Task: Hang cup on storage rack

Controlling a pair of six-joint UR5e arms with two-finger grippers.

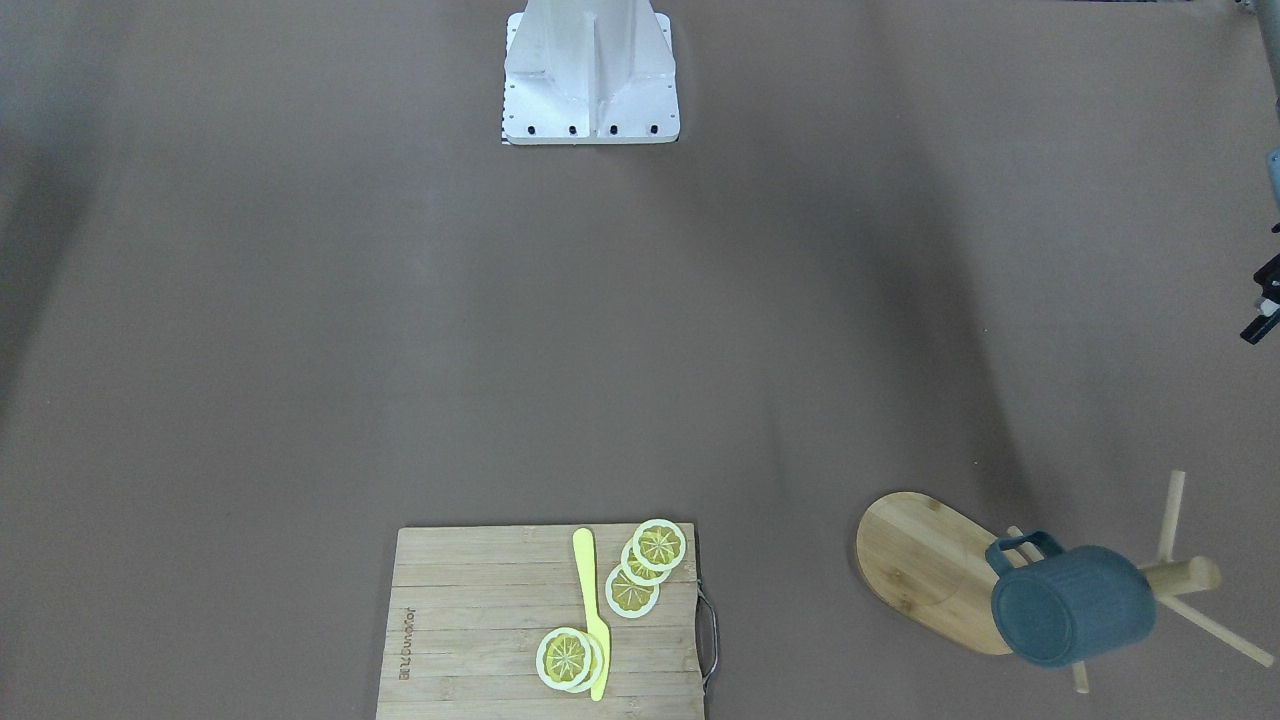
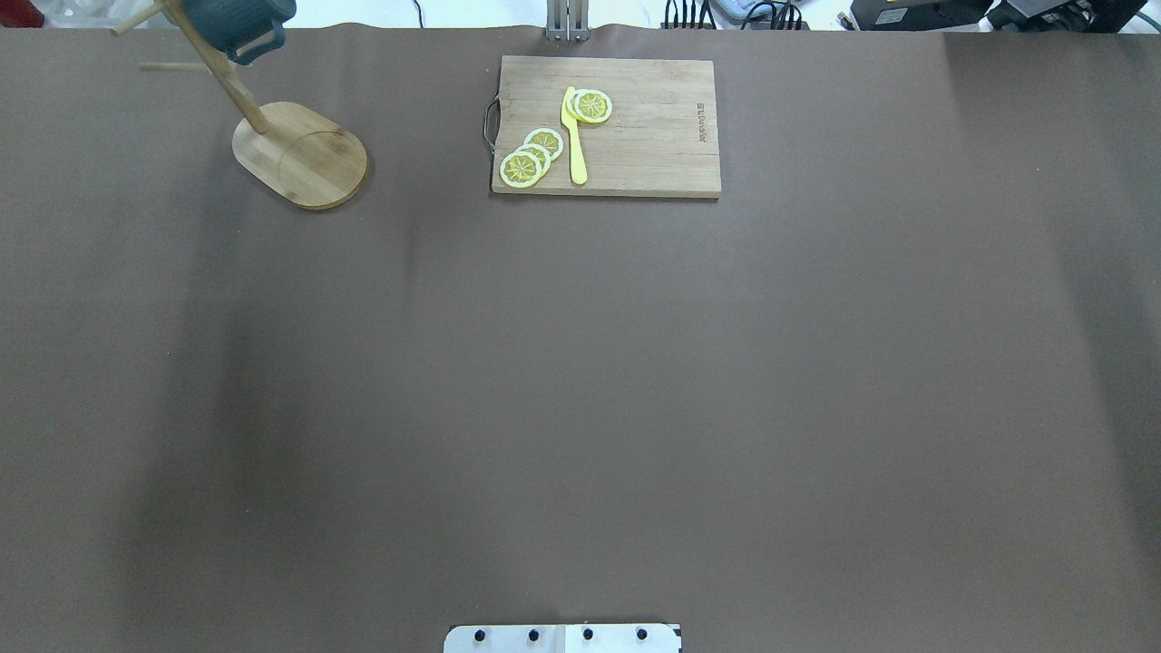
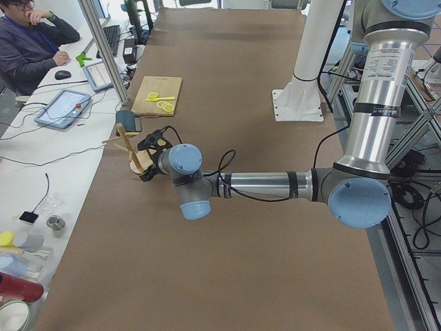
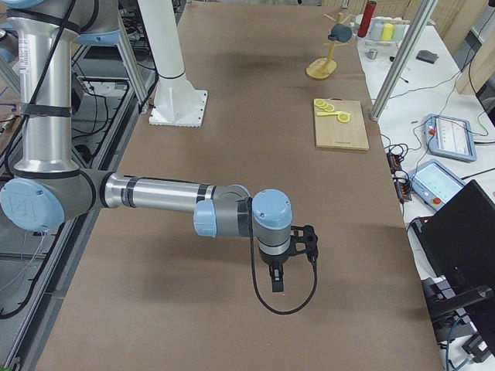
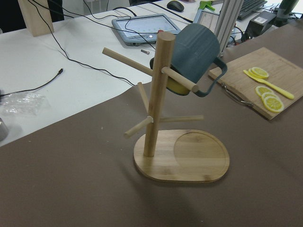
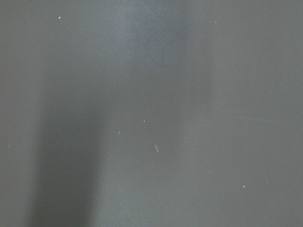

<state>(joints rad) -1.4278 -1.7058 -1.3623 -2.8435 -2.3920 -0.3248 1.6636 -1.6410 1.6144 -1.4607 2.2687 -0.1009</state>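
Note:
The slate-blue cup point(image 5: 194, 47) hangs by its handle on an upper peg of the bamboo storage rack point(image 5: 158, 94), tilted with its mouth toward the post. It also shows in the front view point(image 1: 1075, 605) and at the overhead view's top left point(image 2: 231, 18). The rack's oval base point(image 2: 304, 159) rests on the table. My left gripper point(image 3: 143, 162) is close beside the rack, apart from the cup, and it is open. My right gripper point(image 4: 277, 282) hangs over bare table far from the rack, and I cannot tell whether it is open. No fingers show in either wrist view.
A slatted cutting board point(image 2: 644, 127) with lemon slices point(image 2: 533, 154) and a yellow knife point(image 2: 573, 136) lies at the table's far edge, to the right of the rack. The robot's white base point(image 1: 590, 70) stands at the near side. An operator's desk with tablets borders the far edge.

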